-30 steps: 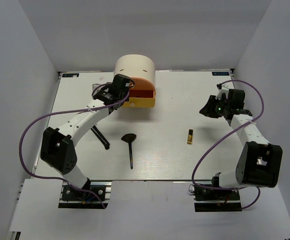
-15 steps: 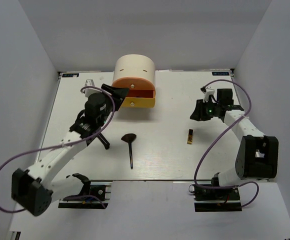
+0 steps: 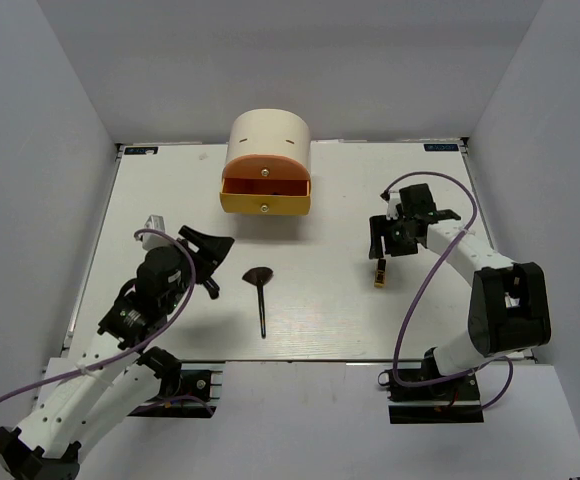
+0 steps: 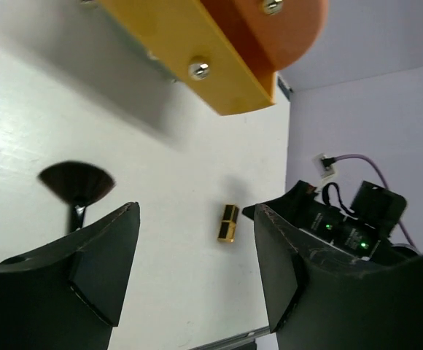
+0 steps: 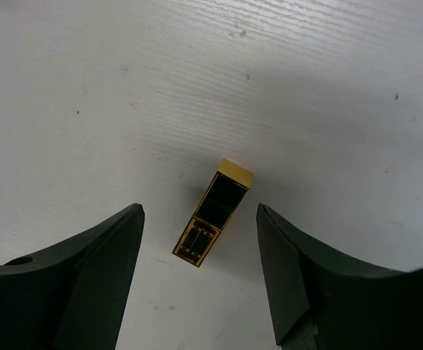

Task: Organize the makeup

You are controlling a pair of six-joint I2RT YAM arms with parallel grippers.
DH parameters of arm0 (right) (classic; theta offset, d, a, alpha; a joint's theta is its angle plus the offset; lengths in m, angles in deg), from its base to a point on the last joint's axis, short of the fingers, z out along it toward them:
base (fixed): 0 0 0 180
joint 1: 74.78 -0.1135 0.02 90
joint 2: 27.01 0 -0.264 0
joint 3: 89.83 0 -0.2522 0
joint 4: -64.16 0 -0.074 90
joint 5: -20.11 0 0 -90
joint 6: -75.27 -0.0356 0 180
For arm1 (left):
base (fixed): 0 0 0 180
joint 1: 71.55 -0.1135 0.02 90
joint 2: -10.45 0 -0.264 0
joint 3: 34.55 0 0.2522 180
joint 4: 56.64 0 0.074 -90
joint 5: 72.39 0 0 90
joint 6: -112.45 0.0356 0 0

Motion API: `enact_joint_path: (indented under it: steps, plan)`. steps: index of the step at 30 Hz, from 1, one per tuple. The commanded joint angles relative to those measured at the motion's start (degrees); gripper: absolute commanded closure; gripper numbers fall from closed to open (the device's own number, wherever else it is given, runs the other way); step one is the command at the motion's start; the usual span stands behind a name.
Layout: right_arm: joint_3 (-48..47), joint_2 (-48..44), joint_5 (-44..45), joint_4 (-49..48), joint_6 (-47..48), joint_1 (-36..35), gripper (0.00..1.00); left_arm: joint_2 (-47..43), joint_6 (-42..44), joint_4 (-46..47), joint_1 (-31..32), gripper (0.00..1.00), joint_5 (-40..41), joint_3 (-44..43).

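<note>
The right pincer [image 5: 198, 207] hangs low over the worktop [image 3: 320, 315] with its two fingers spread wide and nothing pinched between them. Straight below the gap lies a black-and-gold lipstick [image 5: 213, 213], flat on the worktop and slightly askew to the fingers. It touches neither finger. In the top view the same pincer [image 3: 384, 245] sits just beyond the far end of the lipstick [image 3: 380, 272].

The left pincer [image 4: 197, 207] is also spread and empty, held high above the worktop on the left side and pointing toward the middle. Seen from above, this pincer [image 3: 215, 258] partly covers the thin black stick brush [image 3: 213, 291], of which only the near end shows. The fingers do not touch it.

The black fan brush [image 3: 261, 300] lies just right of the left pincer with its fanned head toward the far side, and its head [image 4: 76, 181] shows in the left wrist view.

At the far side stands the round cream box [image 3: 268, 135]. Its yellow drawer [image 3: 265, 206] is pulled out under the orange drawer [image 3: 265, 168], and what is inside cannot be made out. The lipstick and both brushes lie outside the box, well apart from it.
</note>
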Motion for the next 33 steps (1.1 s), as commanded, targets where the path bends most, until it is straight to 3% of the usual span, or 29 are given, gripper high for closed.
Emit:
enact_joint_path:
  steps: [1, 10, 17, 19, 23, 24, 26, 32, 33]
  plan:
    - [0.81, -0.92, 7.03, 1.82, -3.7, -1.82, 0.31, -2.17, -1.9, -4.36, 0.18, 0.26, 1.4, 1.68]
    - [4.59, 1.54, 8.44, 1.21, -8.19, -5.25, 0.38, -1.03, -2.34, -6.04, 0.18, 0.26, 1.4, 2.11]
    - [3.28, 3.65, 8.88, 1.12, -7.66, -6.14, 0.5, -4.37, -4.54, -6.3, 0.18, 0.26, 1.75, 4.58]
    - [2.84, 4.0, 9.05, 1.12, -7.22, -6.4, 0.57, -5.24, -4.81, -6.56, 0.18, 0.26, 2.01, 4.84]
    - [1.87, 2.78, 9.14, -0.19, -2.32, -6.49, 0.86, -6.39, -5.07, -7.88, 0.18, 0.26, 2.37, 4.84]
    - [1.44, 2.17, 8.88, -0.63, -0.99, -6.31, 0.89, -6.65, -5.07, -7.97, 0.18, 0.26, 2.37, 4.84]
    - [0.47, -0.38, 5.2, -1.95, 4.51, -6.14, 1.0, -7.09, -5.16, -8.06, 0.18, 0.26, 2.19, 5.37]
    - [-9.54, -4.08, -20.53, -2.57, 23.66, -6.66, 1.0, -7.8, -5.51, -6.39, 0.18, 0.26, 1.49, 7.12]
    - [-11.21, -3.82, -28.14, -0.57, 27.37, -6.49, 1.0, -7.88, -5.51, -6.21, 0.18, 0.26, 1.4, 7.22]
